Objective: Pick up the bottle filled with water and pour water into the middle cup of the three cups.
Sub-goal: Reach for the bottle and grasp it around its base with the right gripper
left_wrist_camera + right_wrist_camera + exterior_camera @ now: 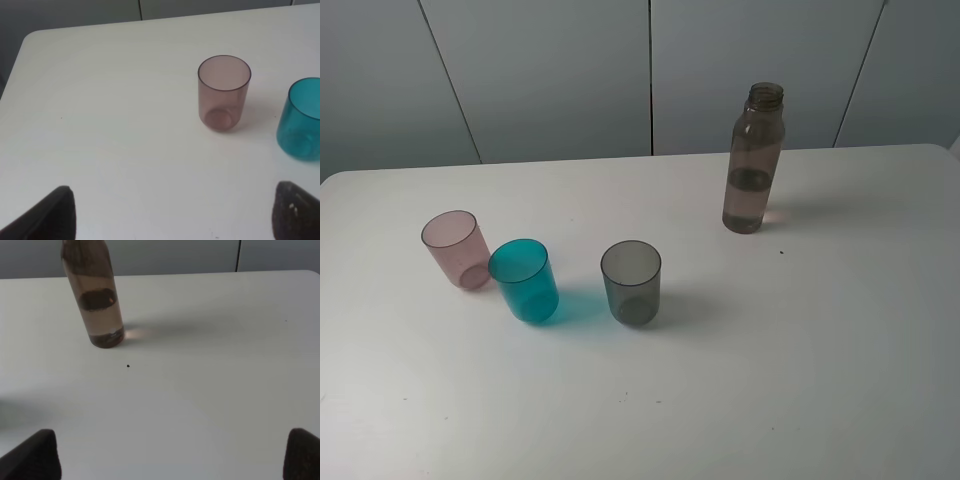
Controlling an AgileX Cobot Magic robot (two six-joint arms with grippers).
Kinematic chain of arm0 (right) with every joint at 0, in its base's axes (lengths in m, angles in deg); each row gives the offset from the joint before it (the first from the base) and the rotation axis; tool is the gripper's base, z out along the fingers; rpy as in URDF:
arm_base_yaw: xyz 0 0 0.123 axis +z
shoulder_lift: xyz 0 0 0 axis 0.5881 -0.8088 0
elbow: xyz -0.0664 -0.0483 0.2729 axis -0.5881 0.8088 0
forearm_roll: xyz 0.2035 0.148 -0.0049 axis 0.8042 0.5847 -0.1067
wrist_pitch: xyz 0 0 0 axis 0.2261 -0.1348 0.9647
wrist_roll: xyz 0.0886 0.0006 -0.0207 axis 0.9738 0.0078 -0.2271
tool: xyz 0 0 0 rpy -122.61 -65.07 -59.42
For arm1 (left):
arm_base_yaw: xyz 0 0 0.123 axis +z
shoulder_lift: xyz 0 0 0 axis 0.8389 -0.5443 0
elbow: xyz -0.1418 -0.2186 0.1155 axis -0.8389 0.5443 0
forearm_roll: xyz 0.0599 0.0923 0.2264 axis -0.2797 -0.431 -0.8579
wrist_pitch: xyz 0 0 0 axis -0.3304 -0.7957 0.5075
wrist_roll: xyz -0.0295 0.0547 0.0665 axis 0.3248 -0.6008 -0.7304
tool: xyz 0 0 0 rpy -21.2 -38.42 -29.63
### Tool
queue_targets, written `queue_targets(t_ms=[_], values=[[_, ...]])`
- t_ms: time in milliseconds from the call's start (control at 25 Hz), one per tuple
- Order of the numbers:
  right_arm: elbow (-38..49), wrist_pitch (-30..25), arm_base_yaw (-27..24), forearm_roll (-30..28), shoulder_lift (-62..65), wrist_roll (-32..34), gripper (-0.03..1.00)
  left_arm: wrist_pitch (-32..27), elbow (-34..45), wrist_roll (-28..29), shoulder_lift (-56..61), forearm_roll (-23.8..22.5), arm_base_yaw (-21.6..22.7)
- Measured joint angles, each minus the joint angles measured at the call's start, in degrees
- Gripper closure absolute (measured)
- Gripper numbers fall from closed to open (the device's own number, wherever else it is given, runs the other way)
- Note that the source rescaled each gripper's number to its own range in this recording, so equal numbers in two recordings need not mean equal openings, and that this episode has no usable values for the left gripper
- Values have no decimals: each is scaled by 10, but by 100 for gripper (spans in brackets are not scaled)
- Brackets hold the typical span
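A white table (800, 380) fills the view. The bottle (753, 165) stands upright at the far right, uncapped and part full of water, well apart from the cups. The step in hand looks like reaching for it. A level grip on its body, below the neck, should keep it upright and the water in.

At the near left stand the pink cup (455, 249), the teal cup (524, 281) just right of it, then the grey cup (631, 282).

The right gripper (170, 455) hangs well above the table on the near side of the bottle, jaws spread wide and empty. The left gripper (175, 212), also spread and empty, faces the pink cup.
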Motion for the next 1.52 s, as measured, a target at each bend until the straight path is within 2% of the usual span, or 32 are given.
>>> queue_targets(t_ms=[1360,1520], values=[[-1,0,0,9,0,0,9,0,0,0,0,0,0],[-56,25,0,19,-33,0,9,0,0,0,0,0,0]])
